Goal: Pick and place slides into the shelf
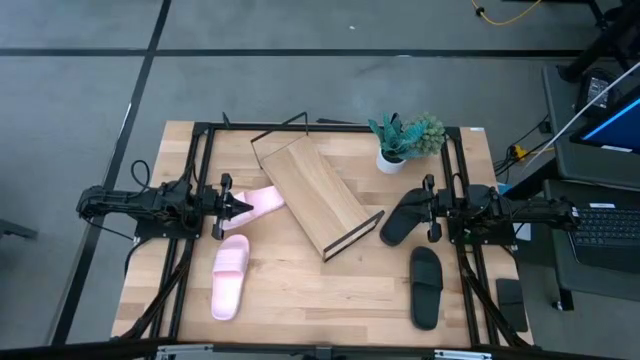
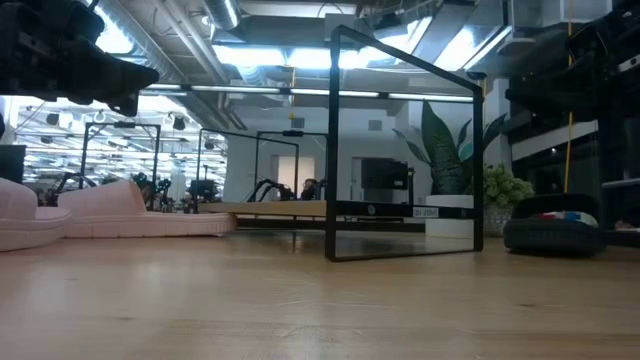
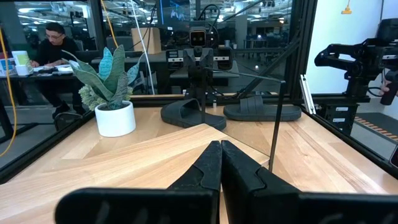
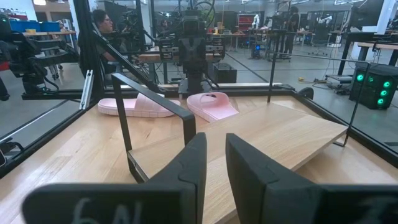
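- the shelf point(image 1: 318, 196) is a flat rectangular board of pale, straight-grained wood sitting slanted on a thin black wire frame, set diagonally near the middle of the wooden table point(image 1: 300, 290).
- one pale pink slide point(image 1: 229, 277) with a wide, smooth, matte strap lies on the table's left half, near the front edge and clear of the shelf.
- a second pale pink slide point(image 1: 265, 201) lies just beside the shelf's left edge, well below the left gripper point(image 1: 243, 205).
- the left gripper's dark fingers are pressed together with no gap and nothing is between them.
- one matte black slide point(image 1: 425, 286), long with rounded ends, lies on the table's right half toward the front.
- the other matte black slide point(image 1: 404, 216) lies just beside the shelf's lower right corner, under or against the right gripper point(image 1: 425, 208).
- the right gripper's fingers stand a narrow way apart, and the right wrist view shows bare air in that gap.
- a small potted plant point(image 1: 398, 142) with stiff green blade leaves and a bushy clump stands in a smooth white cylindrical pot at the table's far side, right of the shelf.
- in the left wrist view a person point(image 3: 51, 45) sits at a desk beyond the table.
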